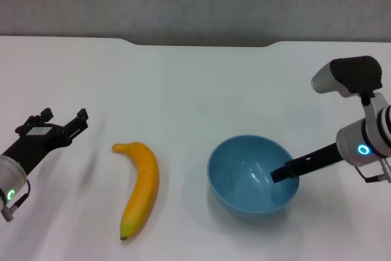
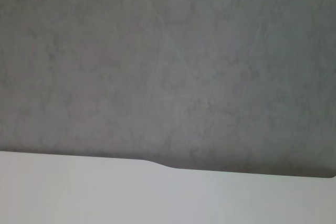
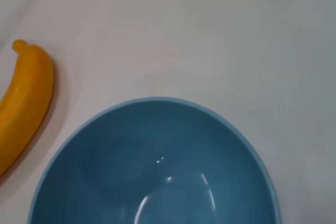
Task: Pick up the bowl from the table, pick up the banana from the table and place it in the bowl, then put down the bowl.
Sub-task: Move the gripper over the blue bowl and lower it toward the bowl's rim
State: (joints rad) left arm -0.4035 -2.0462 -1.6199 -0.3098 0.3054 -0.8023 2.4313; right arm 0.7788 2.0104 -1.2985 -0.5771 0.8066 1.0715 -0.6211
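Note:
The light-blue bowl (image 1: 244,178) sits right of centre on the white table (image 1: 183,90). My right gripper (image 1: 286,174) reaches in from the right. One dark finger lies over the bowl's right rim and inside it, and the gripper is starting to close on that rim. The bowl sits slightly tilted. The right wrist view looks down into the bowl (image 3: 157,166), with the banana (image 3: 23,103) beside it. The yellow-orange banana (image 1: 140,187) lies on the table left of the bowl, stem pointing away from me. My left gripper (image 1: 64,119) is open and empty, above the table left of the banana.
The table's far edge has a shallow notch (image 1: 201,44), also seen in the left wrist view (image 2: 157,163), with a grey wall behind. Bare tabletop lies between the banana and the bowl and beyond both.

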